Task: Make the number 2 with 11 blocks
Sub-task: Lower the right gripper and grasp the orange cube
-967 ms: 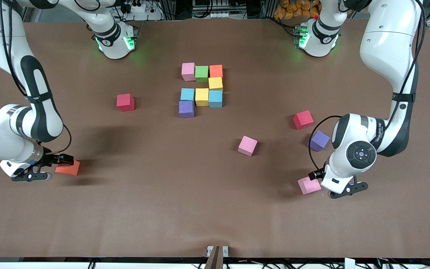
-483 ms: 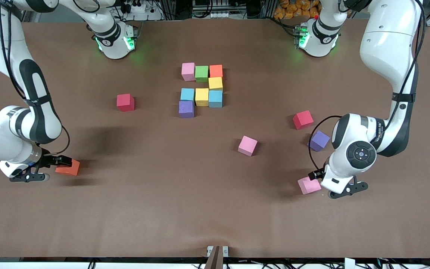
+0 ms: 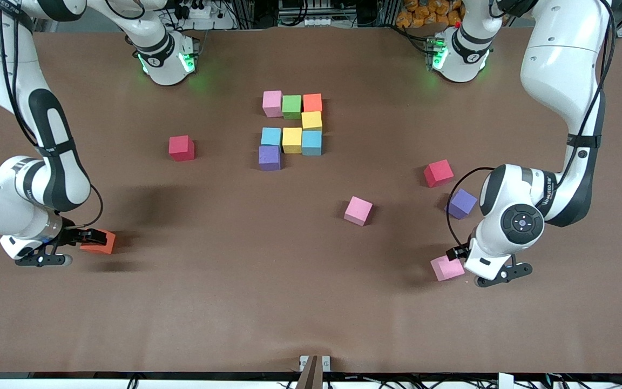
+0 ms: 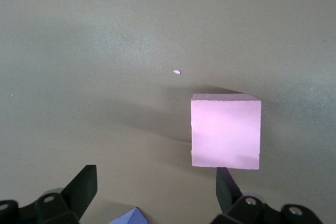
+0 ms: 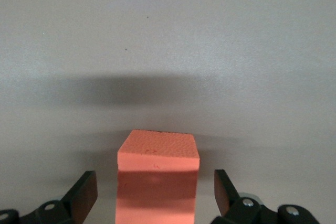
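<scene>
**Partly built digit, loose cubes, two spread grippers**

While both arms reach low over the brown table (image 3: pixel 311 302), the contents run as follows, largest first.

Left arm: comes from the base at its own end of the table; its gripper (image 3: pixel 470 266) is low beside a loose pink cube (image 3: pixel 447 268). In the left wrist view the fingers (image 4: pixel 84 184) are spread wide, and the pink cube (image 4: pixel 226 131) lies off-centre, close to one fingertip and not gripped.

Right arm: its gripper (image 3: pixel 76 246) is low at an orange cube (image 3: pixel 99 241) near the right arm's end of the table. In the right wrist view the fingers (image 5: pixel 84 192) stand apart on either side of the orange cube (image 5: pixel 157 179), with gaps showing, so it is not clamped.

Unfinished number 2 (image 3: pixel 291 129), eight touching cubes mid-table:
- farthest row: pink (image 3: pixel 272 103), green (image 3: pixel 291 106), orange (image 3: pixel 312 102);
- one yellow (image 3: pixel 311 120) below the orange;
- next row: light blue (image 3: pixel 271 136), yellow (image 3: pixel 292 140), light blue (image 3: pixel 311 142);
- one purple (image 3: pixel 269 158), nearest the camera.

Loose cubes:
- a pink one (image 3: pixel 358 210), nearer the camera than the digit;
- a purple one (image 3: pixel 461 203), just beside the left arm's wrist;
- a red one (image 3: pixel 438 173), near that purple one;
- a red one (image 3: pixel 181 147), beside the digit toward the right arm's end.
</scene>
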Controlling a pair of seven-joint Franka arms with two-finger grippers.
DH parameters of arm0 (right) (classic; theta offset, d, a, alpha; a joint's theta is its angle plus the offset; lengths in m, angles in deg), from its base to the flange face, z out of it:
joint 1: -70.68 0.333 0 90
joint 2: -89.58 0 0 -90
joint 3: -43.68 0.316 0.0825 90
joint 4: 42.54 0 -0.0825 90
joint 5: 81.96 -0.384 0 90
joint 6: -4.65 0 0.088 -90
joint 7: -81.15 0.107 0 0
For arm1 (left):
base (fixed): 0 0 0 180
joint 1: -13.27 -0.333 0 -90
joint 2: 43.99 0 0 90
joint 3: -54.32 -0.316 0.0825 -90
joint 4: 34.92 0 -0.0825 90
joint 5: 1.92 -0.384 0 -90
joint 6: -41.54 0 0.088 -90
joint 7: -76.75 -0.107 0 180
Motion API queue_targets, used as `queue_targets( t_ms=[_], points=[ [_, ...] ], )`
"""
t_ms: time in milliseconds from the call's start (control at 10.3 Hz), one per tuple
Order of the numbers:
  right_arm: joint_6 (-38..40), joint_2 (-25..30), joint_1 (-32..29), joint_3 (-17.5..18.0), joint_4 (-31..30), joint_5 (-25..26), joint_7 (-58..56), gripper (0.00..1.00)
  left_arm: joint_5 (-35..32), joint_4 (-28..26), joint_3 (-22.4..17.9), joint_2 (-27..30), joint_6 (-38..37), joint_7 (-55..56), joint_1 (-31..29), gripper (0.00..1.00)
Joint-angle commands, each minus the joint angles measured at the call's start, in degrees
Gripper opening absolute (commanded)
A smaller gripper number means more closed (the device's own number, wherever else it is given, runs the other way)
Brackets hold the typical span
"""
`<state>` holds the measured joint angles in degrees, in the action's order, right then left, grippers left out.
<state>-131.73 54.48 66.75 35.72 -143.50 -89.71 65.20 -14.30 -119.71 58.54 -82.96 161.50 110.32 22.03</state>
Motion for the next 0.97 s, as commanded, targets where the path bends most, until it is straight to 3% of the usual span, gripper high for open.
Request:
queue_targets(
  t_ms=[0,483,580,774,870],
  points=[
    [0.33,-1.29,0.06,0.14,1.55,-0.60,1.01,0.98,-1.60,0.50,-0.27,-0.22,0.18,1.24,0.38,1.00],
    [-1.25,-3.48,0.06,-0.04,1.55,-0.25,0.48,0.90,-1.60,0.50,-0.27,-0.22,0.18,1.15,0.38,1.00],
    [-1.25,-3.57,0.06,-0.12,1.55,-0.25,0.83,0.79,-1.69,0.50,-0.27,-0.22,0.18,1.15,0.29,1.00],
    [-1.17,-3.66,0.06,-0.12,1.55,-0.34,1.01,0.36,-1.69,0.50,-0.27,-0.31,0.18,1.15,0.29,1.00],
    [-1.16,-3.58,0.15,-0.04,1.64,-0.34,1.09,0.28,-1.69,0.50,-0.27,-0.31,0.18,1.15,0.29,1.00]
  ],
)
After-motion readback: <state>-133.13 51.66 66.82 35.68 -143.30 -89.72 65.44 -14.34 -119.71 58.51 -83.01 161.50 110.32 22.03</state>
